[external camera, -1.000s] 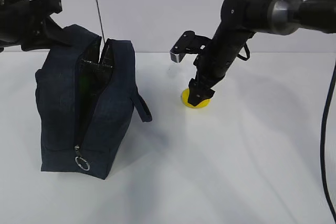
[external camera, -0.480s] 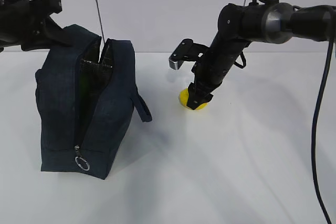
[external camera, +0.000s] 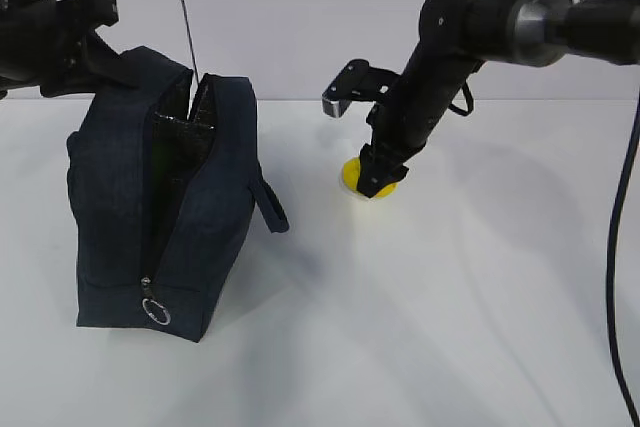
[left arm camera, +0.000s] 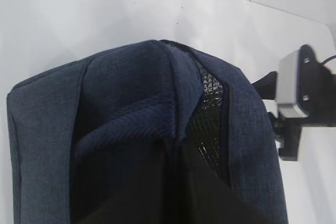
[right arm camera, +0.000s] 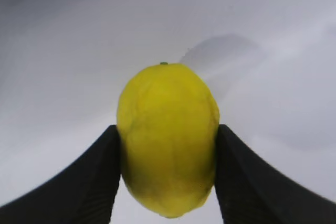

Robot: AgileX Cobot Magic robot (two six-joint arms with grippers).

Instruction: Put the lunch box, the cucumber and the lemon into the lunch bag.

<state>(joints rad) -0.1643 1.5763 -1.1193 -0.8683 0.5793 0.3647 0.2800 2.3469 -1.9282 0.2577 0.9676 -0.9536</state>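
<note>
The navy lunch bag (external camera: 200, 217) stands upright at the left with its zipper open, showing a dark lined interior (left arm camera: 210, 108). My left gripper (external camera: 92, 59) is shut on the fabric at the bag's far top edge; in the left wrist view its dark fingers (left arm camera: 173, 187) sit at the opening. On the right, my right gripper (external camera: 378, 179) is shut on the yellow lemon (external camera: 351, 173), just above the table. The lemon (right arm camera: 168, 135) is pressed between both fingers. The lunch box and the cucumber are out of view.
The bag's silver ring pull (external camera: 155, 312) hangs low at its near end, and a strap handle (external camera: 270, 202) sticks out toward the lemon. The right arm's wrist camera mount (left arm camera: 294, 93) shows beyond the bag. White tabletop (external camera: 450, 327) stretches in front.
The right fingers have closed onto the lemon. The left arm and the bag have not moved.
</note>
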